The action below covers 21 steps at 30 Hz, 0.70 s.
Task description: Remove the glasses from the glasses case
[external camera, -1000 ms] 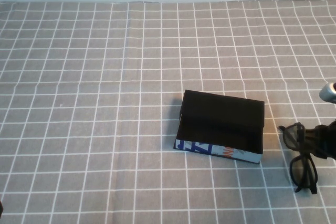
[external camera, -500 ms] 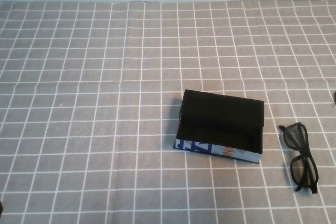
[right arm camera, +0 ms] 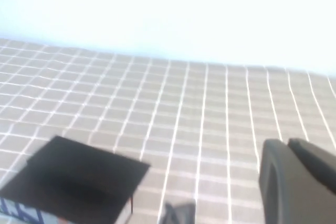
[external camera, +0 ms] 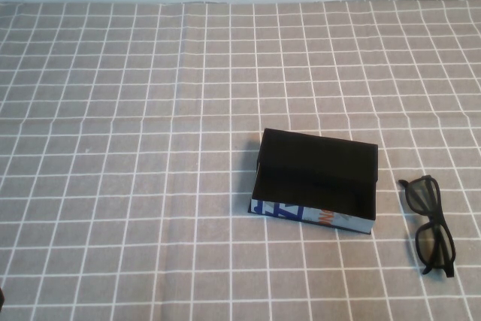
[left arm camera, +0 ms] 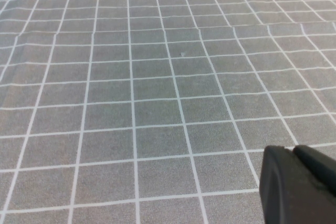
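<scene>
You'll see the glasses (external camera: 431, 225) lying on the desk (external camera: 113, 148), just beside the open glasses case (external camera: 316, 183) at its 3 o'clock. The left claw (left arm camera: 297, 184) and right claw (right arm camera: 295, 179) each show at their wrist view's edge; you cannot tell either's state.

From the high view I see only a small dark bit of my left gripper. My left gripper (left arm camera: 299, 184) also shows in the left wrist view, as a dark finger tip at the frame's corner, hanging above the surface. My right gripper (right arm camera: 296, 182) shows likewise in the right wrist view, raised above the surface. I can't judge either one's opening.
</scene>
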Each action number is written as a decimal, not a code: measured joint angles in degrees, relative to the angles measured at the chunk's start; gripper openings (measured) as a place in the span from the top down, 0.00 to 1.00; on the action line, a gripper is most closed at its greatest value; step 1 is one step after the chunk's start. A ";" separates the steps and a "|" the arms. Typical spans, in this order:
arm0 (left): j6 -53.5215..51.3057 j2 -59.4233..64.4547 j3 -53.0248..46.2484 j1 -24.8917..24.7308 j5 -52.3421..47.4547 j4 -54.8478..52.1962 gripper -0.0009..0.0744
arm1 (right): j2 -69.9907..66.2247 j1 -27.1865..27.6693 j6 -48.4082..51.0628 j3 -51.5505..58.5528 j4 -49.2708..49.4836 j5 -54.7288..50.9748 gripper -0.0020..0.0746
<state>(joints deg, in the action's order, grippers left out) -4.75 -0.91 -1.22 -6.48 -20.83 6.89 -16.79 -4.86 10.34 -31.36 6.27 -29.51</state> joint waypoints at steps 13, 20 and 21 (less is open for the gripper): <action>0.00 0.00 0.00 0.00 0.00 0.00 0.99 | 5.61 0.00 -11.14 16.87 -6.27 9.61 0.99; 0.00 0.00 0.00 -0.08 0.00 0.00 0.99 | 5.61 0.00 -11.25 16.97 -4.64 10.32 0.99; 0.00 0.00 0.00 -0.08 0.00 0.00 0.99 | 5.61 0.00 -11.25 16.97 -4.64 10.32 0.99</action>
<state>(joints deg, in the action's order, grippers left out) -4.75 -0.91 -1.22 -6.56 -20.83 6.89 -11.18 -4.86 -0.91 -14.39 1.63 -19.19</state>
